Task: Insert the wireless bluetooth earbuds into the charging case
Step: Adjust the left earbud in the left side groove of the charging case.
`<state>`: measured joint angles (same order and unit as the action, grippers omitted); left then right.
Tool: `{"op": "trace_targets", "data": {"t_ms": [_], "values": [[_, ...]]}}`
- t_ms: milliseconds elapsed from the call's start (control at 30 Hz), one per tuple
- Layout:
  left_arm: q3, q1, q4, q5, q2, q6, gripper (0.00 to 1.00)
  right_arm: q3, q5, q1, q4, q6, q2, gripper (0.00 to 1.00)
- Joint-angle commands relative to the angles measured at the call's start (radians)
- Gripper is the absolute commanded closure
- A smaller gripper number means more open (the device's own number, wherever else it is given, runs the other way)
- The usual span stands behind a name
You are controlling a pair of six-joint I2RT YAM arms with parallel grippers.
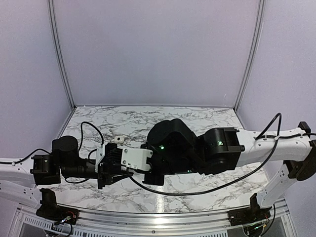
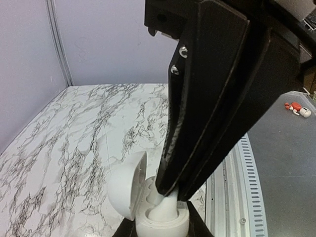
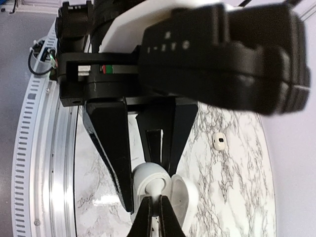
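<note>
Basically, the left hand (image 1: 109, 168) is clamped shut on the charging case (image 2: 124, 190), lid open, prob. to steady it w/ sockets facing up. The right hand (image 3: 158, 205) is pinched tight on one earbud (image 2: 165, 211), tip down in a socket. A small white block lies on the bench (image 2: 74, 148), well apart.

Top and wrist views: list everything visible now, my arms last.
table: 1, white marble, dark veins
charging case: 1, white, lid open, gripped by the left jaws
earbud in case: 1, white, at a socket under the right jaws
small block: 1, white with dark spot, on the table away from the case
small item: 1, red and white, grey surface beyond the table, unidentifiable
left gripper: 1, black, jaws shut on the charging case
right gripper: 1, black, jaws shut, tips at the earbud in case
</note>
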<state>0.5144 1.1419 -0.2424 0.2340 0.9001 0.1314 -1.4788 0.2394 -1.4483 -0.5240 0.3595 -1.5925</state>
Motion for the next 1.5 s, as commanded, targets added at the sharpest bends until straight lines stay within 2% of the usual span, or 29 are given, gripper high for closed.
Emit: {"op": "trace_targets", "data": {"t_ms": [0,367,800,1467], "values": [[-0.007,0.002,-0.076,0.028,-0.038,0.004,1.00,0.036,-0.069,0.019,0.068,-0.008,0.075,1.00],[-0.015,0.002,-0.107,0.047,-0.072,-0.013,1.00,0.064,-0.172,0.035,0.093,-0.017,0.078,1.00],[-0.010,0.002,-0.107,0.102,-0.058,-0.003,1.00,-0.020,-0.202,0.043,-0.029,-0.002,-0.027,1.00],[0.002,0.003,-0.112,0.177,-0.069,-0.007,1.00,-0.055,-0.320,0.049,-0.056,0.004,-0.095,1.00]]}}
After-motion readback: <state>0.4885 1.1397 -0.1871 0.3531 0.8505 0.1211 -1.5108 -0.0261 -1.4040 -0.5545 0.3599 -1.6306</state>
